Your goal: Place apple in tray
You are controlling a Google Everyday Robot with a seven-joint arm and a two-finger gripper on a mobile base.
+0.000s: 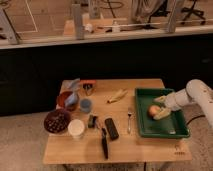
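The wooden surface (pixel 145 150) carries a spread of things. At its right end lies the dark-green tray (pixel 175 129), its raised rim reaching close to the edge. Just left of the tray lies a fork (pixel 129 119), and above that a pale banana (pixel 117 96). Near the middle lie a dark remote-like block (pixel 111 128) and a black-handled utensil (pixel 104 145). At the left stand a white cup (pixel 76 128), a dark bowl (pixel 56 120), a brown bowl (pixel 65 100) and a small blue cup (pixel 86 104). The tool (pixel 159 107) hangs over the tray with the apple (pixel 153 110).
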